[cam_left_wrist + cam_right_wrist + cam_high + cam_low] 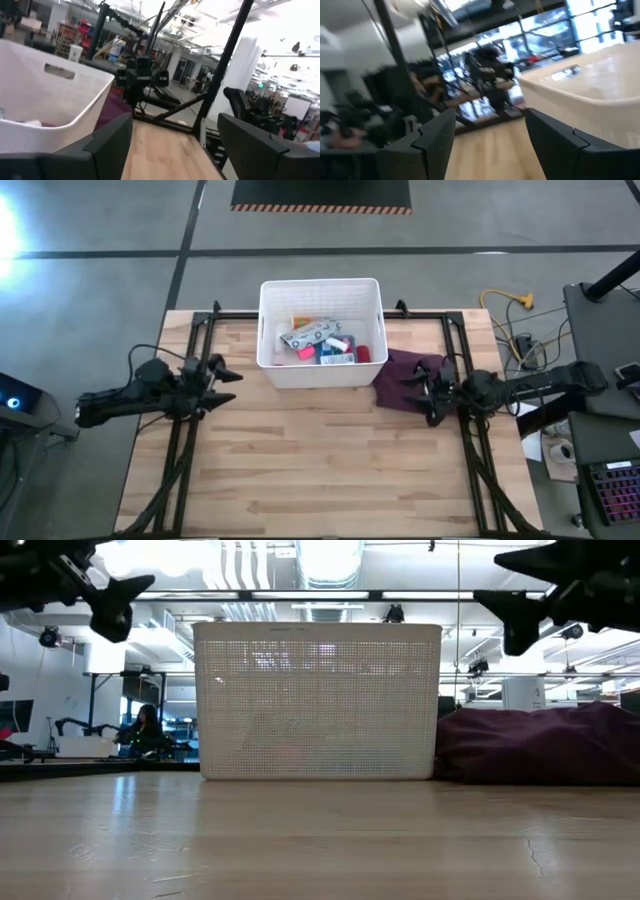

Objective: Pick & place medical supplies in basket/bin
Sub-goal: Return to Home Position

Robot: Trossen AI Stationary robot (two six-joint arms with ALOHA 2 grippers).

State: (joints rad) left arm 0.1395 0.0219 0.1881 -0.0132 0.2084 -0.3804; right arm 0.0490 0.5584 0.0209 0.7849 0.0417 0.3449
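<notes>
While held above table (pixel 320 470), left gripper (pixel 224 371) spread wide, empty, left of bin (pixel 270 320); right gripper (pixel 414 387) likewise, above maroon cloth (pixel 393 376) beside bin. Inside bin: medical supplies (pixel 325 340).

Bright overhead glare, right wrist view blurred
</notes>
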